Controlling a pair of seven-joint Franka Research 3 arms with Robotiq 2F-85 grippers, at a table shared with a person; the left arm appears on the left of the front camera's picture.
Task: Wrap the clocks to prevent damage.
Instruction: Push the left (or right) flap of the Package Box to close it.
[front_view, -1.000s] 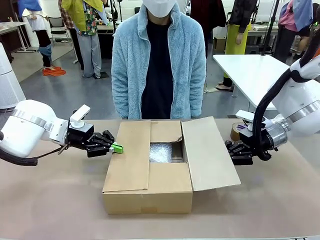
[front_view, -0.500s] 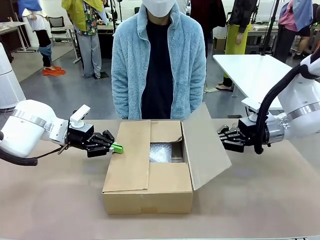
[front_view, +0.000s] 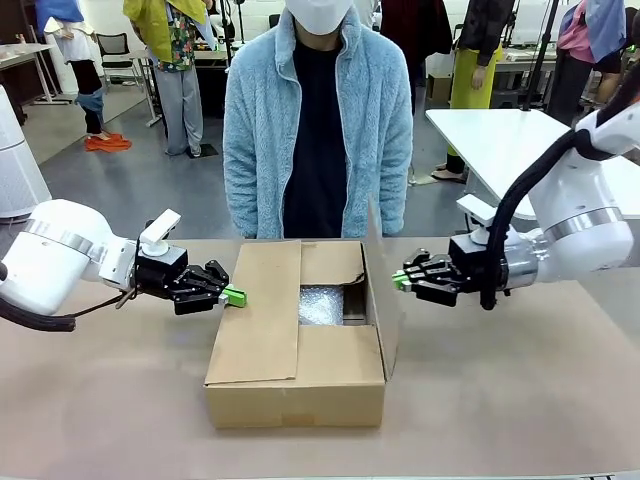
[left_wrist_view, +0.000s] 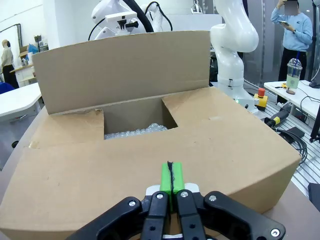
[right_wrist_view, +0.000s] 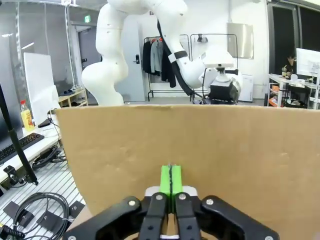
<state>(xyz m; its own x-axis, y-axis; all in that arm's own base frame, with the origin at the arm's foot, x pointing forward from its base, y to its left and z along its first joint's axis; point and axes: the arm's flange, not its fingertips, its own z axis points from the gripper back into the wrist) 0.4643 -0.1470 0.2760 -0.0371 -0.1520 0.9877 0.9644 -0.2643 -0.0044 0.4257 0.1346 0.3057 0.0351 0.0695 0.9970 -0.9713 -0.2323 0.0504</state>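
Clocks (front_view: 320, 305) inside cardboard box (front_view: 300, 385); left hand (front_view: 233, 296) pressed together at left flap (front_view: 262, 320), right hand (front_view: 400, 280) likewise against upright right flap (front_view: 383, 315).

Left gripper (front_view: 238, 296), closed, at flat left flap (front_view: 258, 310); right gripper (front_view: 398, 280), closed, against upright right flap (front_view: 386, 300); bubble-wrap bundle (front_view: 321, 305) inside cardboard box (front_view: 300, 385).

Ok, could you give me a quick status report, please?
Left gripper shut, by folded left flap. Right gripper shut, at upright right flap. Wrapped clocks inside box.

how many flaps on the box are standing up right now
1: the right flap, upright against the shut right gripper. The left flap, near flap and far flap lie folded down.
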